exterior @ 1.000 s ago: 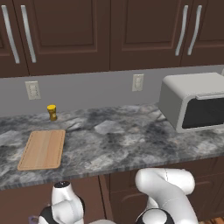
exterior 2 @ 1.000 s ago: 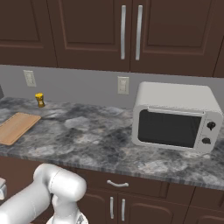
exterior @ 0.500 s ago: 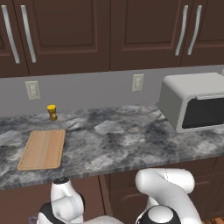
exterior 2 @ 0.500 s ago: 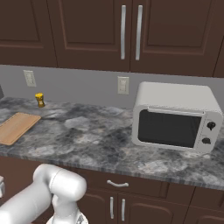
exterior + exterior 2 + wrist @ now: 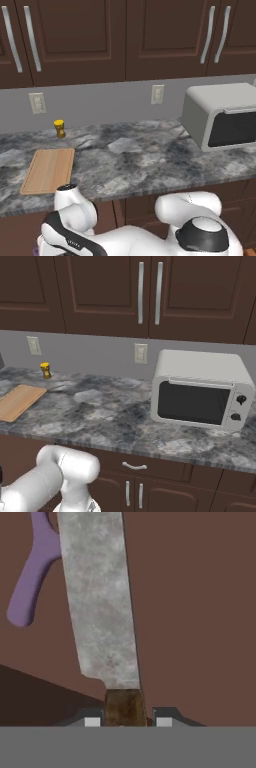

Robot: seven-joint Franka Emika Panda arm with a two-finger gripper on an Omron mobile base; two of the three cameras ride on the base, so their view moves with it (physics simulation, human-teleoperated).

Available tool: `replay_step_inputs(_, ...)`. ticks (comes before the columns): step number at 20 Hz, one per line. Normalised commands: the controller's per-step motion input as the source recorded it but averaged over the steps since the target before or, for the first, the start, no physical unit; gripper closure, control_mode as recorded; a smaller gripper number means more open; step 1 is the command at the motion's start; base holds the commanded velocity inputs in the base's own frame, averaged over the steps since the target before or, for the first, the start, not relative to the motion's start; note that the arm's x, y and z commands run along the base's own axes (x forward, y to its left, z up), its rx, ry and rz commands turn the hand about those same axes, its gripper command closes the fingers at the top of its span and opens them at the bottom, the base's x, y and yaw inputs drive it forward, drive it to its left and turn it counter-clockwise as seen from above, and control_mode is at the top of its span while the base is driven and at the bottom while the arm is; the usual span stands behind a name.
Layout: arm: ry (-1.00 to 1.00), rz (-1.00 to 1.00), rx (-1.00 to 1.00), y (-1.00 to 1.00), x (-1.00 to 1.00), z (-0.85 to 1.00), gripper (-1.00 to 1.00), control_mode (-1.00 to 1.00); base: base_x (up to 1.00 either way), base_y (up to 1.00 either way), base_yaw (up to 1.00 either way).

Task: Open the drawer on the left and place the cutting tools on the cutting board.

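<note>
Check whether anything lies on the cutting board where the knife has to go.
Nothing visible does. The cutting board lies bare on the counter; the yellow bottle stands apart behind it. The gripper is closed on the knife handle.

Your knife (image 5: 102,607) has a mottled silver-grey blade and a dark brown handle; the tool (image 5: 31,577) beside it has a plain purple handle, both over the flat brown drawer floor (image 5: 195,612). You see the cutting board (image 5: 49,170) in light tan wood near the left end of the grey-and-white marbled counter (image 5: 145,162). The small jar (image 5: 59,128) is yellow, the microwave (image 5: 200,388) off-white with a dark window, and the cabinets (image 5: 75,40) dark brown with silver handles.
</note>
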Motion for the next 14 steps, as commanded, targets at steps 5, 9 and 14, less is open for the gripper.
replay_step_inputs(5,0.0,0.07,0.0,-0.08,-0.45,0.89,1.0,-1.0,0.0,0.0,0.0)
replay_step_inputs(9,0.0,0.1,0.0,-0.08,-0.46,0.85,1.0,-1.0,0.0,0.0,0.0)
replay_step_inputs(14,-0.01,0.1,0.0,-0.13,-0.13,0.77,1.0,-1.0,0.0,0.0,0.0)
